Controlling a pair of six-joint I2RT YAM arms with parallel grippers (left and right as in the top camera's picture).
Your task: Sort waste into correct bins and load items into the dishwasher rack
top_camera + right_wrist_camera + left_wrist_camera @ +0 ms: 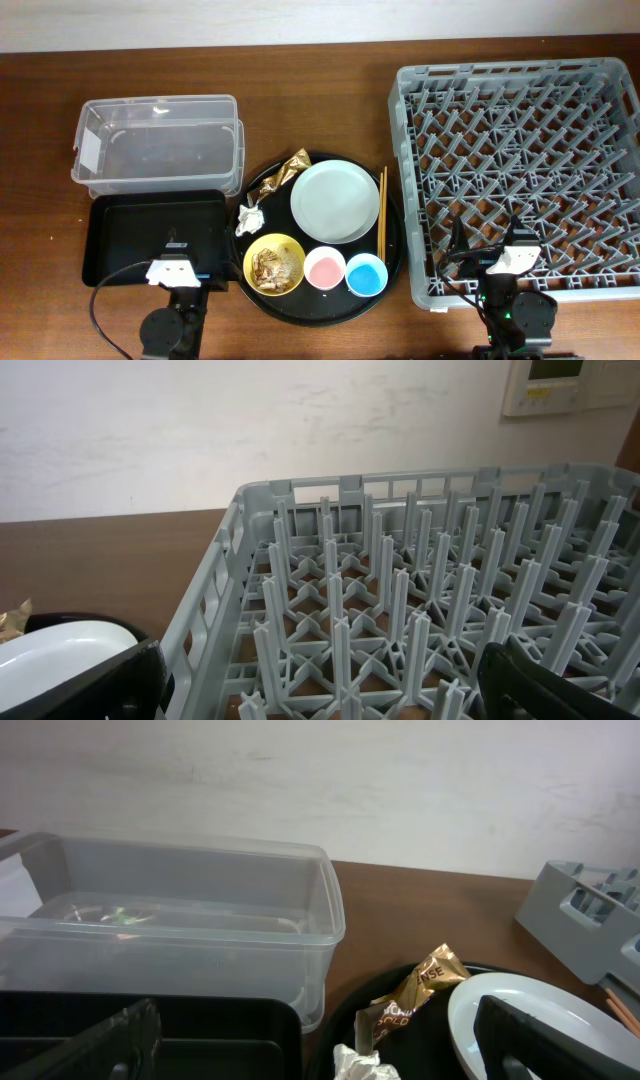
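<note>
Three bits of waste, all on the round black tray (320,305) that sits between my two grippers. The crumpled white tissue (249,215) lies at the tray's left edge, and the gold-brown wrapper (285,175) is just beyond it at the far-left rim. The brownish food scraps (268,266) are inside the yellow bowl (293,248).

Dishes are on the same tray. The grey-green plate (335,200) is in the middle. The pink cup (325,268) and blue cup (366,274) stand side by side on the near side, right of the bowl. The chopsticks (381,210) lie along the plate's right side, pointing away from me.

My left gripper (172,255) is over the near edge of the shallow black rectangular tray (125,225), fingers spread wide, nothing between them. The clear tub (160,100) is straight ahead of it, just past the black rectangular tray and touching or nearly touching it. In the left wrist view the wrapper and plate edge show ahead to the right.

My right gripper (487,243) is over the near-left part of the grey dishwasher rack (410,150), also spread wide and holding nothing. I can't tell whether its fingertips touch the pegs. The rack stretches ahead and to its right, and the round tray is just to its left. The plate's rim shows low left in the right wrist view.

Everything rests on a brown wooden table (40,300).
</note>
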